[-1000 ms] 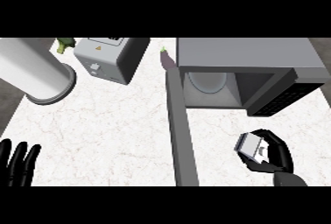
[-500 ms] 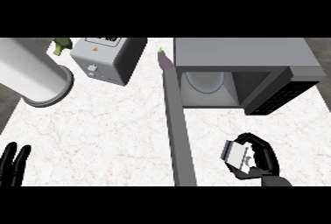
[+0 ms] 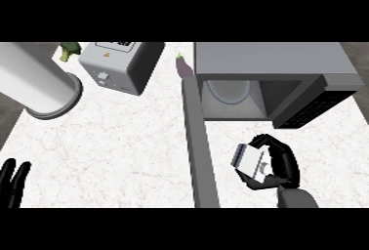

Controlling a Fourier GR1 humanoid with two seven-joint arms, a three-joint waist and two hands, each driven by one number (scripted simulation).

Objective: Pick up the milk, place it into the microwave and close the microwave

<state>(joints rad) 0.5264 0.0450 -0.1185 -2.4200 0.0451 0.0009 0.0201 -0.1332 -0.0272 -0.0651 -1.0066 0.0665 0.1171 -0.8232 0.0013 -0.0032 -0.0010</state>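
Note:
The milk (image 3: 249, 161) is a small white carton held in my right hand (image 3: 277, 166), whose fingers and thumb curl round it just in front of the microwave. The microwave (image 3: 274, 61) is a grey box at the upper right with its cavity (image 3: 234, 97) showing a pale turntable inside. Its door (image 3: 196, 141) stands open, seen edge-on as a long grey bar running down the middle. My left hand (image 3: 13, 181) rests at the lower left edge, fingers straight and up.
A large white cylinder (image 3: 36, 80) lies at the upper left. A grey toaster (image 3: 119, 66) stands beside it, with a green vegetable (image 3: 69, 51) behind. A purple eggplant (image 3: 183, 66) lies next to the microwave's left corner. The counter (image 3: 122, 146) is white marble.
My right hand has carried the milk leftward and slightly away from me, closer to the open door. The left hand has slid further out of view at the left edge.

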